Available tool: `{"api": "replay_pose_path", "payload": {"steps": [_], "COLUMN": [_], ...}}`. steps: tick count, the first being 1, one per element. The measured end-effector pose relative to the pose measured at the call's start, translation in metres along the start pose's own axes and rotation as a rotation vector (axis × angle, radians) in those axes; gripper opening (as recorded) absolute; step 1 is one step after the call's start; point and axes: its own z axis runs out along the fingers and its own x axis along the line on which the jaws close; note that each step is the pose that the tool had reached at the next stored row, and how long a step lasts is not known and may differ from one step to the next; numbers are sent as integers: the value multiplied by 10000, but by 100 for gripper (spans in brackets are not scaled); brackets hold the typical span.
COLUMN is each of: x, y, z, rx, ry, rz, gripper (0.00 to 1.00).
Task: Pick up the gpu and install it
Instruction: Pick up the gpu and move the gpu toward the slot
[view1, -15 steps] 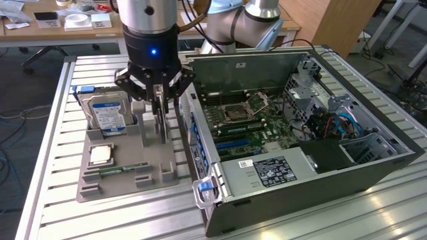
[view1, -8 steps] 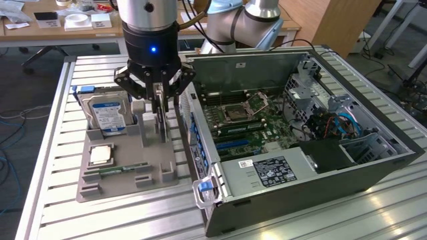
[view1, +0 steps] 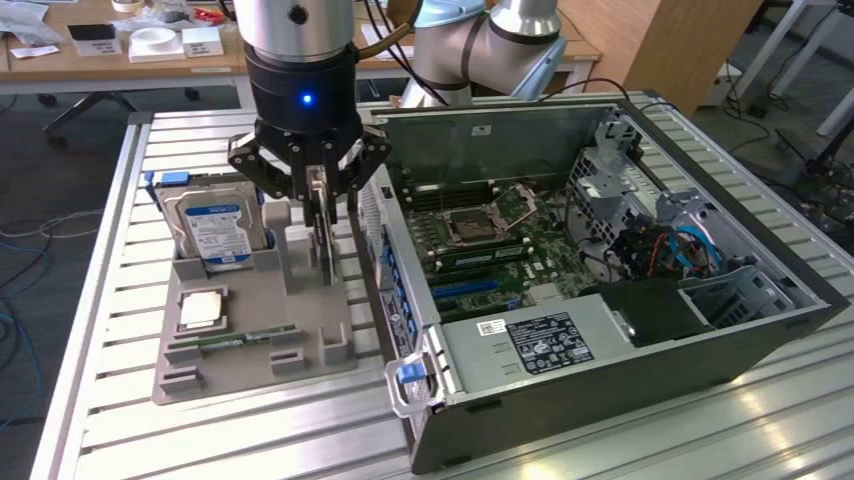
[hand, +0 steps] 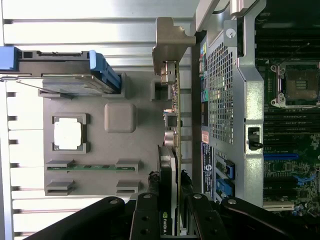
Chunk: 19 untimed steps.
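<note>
Item: gpu (view1: 324, 235), upright on edge, held above grey holder (view1: 254, 350) on worktop (view1: 107, 420), just beside open computer case (view1: 534, 400), on the exterior view's left. Claw (view1: 318, 195) clamped on its upper edge.

Risks: narrow grip may let card tilt; silver bracket (hand: 167, 40) could snag case wall.

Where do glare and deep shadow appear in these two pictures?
Exterior view: light glares off the table slats beside the computer case. Wrist view: the table slats wash out to white, while the black cooler of the gpu sits in shadow.
</note>
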Motion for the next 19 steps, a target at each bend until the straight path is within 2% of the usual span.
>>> {"api": "replay_pose_path", "payload": {"steps": [13, 19], "x": [-2, -4], "y": [4, 8], "z": [-78, -176], "rx": [-5, -6], "ry": [1, -1], "rz": [0, 0], "gripper": [27, 27]}}
